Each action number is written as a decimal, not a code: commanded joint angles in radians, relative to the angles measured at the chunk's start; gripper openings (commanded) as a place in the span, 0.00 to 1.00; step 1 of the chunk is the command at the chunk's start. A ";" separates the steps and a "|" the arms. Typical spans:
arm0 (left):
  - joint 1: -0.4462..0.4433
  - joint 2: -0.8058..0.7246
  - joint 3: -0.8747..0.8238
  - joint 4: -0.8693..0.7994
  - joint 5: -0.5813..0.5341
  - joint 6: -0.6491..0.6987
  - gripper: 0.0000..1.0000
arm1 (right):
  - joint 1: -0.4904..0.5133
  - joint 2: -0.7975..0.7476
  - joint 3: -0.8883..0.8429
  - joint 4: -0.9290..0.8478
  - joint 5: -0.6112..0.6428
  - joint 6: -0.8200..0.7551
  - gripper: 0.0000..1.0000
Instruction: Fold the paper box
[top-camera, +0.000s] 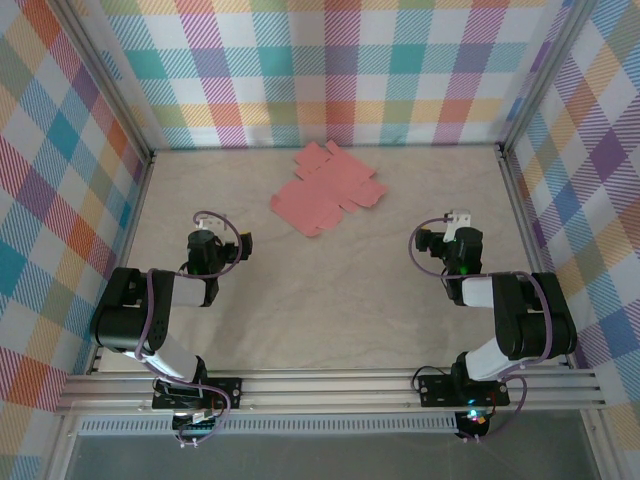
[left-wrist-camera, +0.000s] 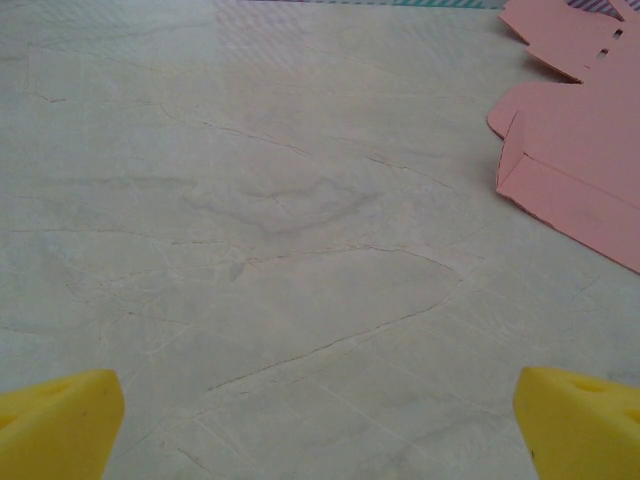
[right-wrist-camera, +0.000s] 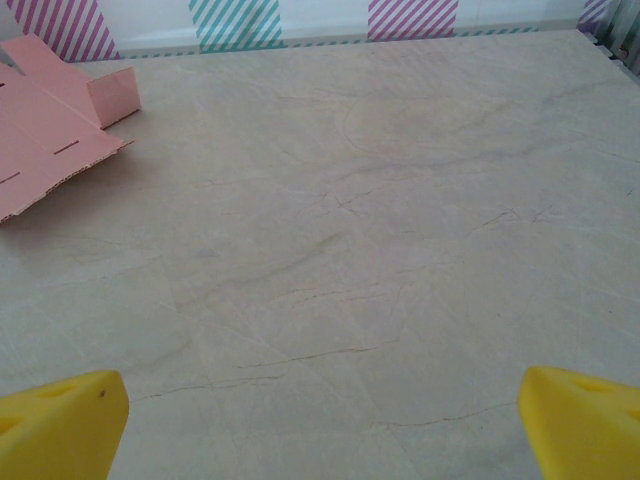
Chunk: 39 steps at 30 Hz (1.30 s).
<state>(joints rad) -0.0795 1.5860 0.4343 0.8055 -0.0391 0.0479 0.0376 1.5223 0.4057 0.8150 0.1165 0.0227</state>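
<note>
Opening step here: the approach, with no fold started. Flat on the pale marbled tabletop (top-camera: 330, 300), toward twelve o'clock and near the checked back wall: the salmon-pink die-cut card sheet of the paper box (top-camera: 327, 188), tabs and flaps spread out, untouched. From the right wrist view, one small side flap (right-wrist-camera: 112, 95) tipped up a little at about ten o'clock; otherwise lying level.

Left hand (left-wrist-camera: 318, 425) hovering over bare tabletop, yellow fingertips (left-wrist-camera: 60, 420) set wide apart, gripping nothing, with the sheet off at one to two o'clock from it. Right hand (right-wrist-camera: 320, 425) likewise spread wide and empty, with the sheet at ten to eleven o'clock. Both well apart from the card.

Judging the task as barely begun. Next move, most likely: reaching forward and inward with both, one toward seven o'clock of the sheet, the other toward three. Calls for pinning one panel down while lifting a flap along its crease. Thin card lying flush, so hard to get under, and likely to slide if pushed from one side alone. Worth aiming for that raised flap first.
</note>
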 joint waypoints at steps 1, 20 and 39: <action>0.016 -0.023 -0.009 -0.009 -0.005 -0.006 1.00 | -0.008 0.008 -0.004 0.030 0.002 0.015 1.00; -0.310 -0.492 0.020 -0.377 -0.004 0.092 1.00 | 0.042 -0.200 0.442 -0.758 -0.122 0.384 1.00; -0.513 -0.648 -0.068 -0.440 -0.109 -0.026 1.00 | 0.134 0.438 0.861 -0.787 -0.513 0.830 0.53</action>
<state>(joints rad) -0.5869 0.9916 0.3702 0.4110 -0.0921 0.0517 0.1688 1.9118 1.2072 0.0280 -0.3573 0.7860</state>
